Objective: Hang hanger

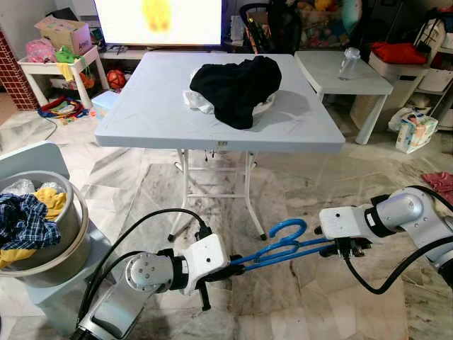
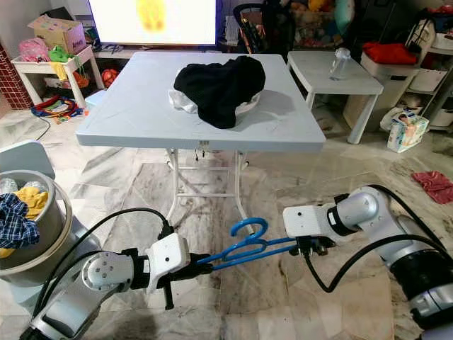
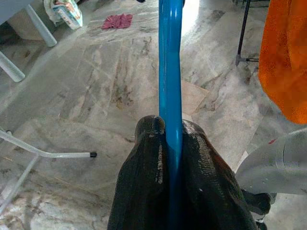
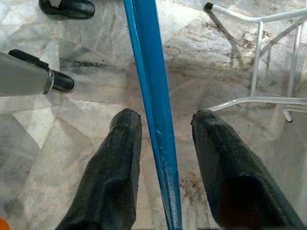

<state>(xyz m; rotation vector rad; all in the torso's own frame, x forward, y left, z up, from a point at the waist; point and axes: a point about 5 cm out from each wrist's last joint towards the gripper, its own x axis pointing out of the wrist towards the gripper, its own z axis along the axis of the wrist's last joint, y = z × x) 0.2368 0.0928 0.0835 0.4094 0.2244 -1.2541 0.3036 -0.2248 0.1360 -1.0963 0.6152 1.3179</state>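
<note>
A blue plastic hanger (image 1: 283, 249) lies almost level, low over the marble floor in front of me, its hook (image 1: 287, 228) pointing up. My left gripper (image 1: 233, 261) is shut on one end of it; the left wrist view has both black fingers (image 3: 144, 163) pressed against the blue bar (image 3: 170, 72). My right gripper (image 1: 338, 246) is at the other end. In the right wrist view its fingers (image 4: 122, 143) stand open, with the hanger's bar (image 4: 153, 96) running between them and a gap on each side.
A grey folding table (image 1: 141, 120) stands ahead with a black garment (image 1: 237, 85) piled over a white one. A metal tub (image 1: 71, 234) of clothes sits at my left. A small white table (image 1: 354, 85) with a bottle (image 1: 349, 62) is at the back right. An orange cloth (image 3: 285, 57) hangs nearby.
</note>
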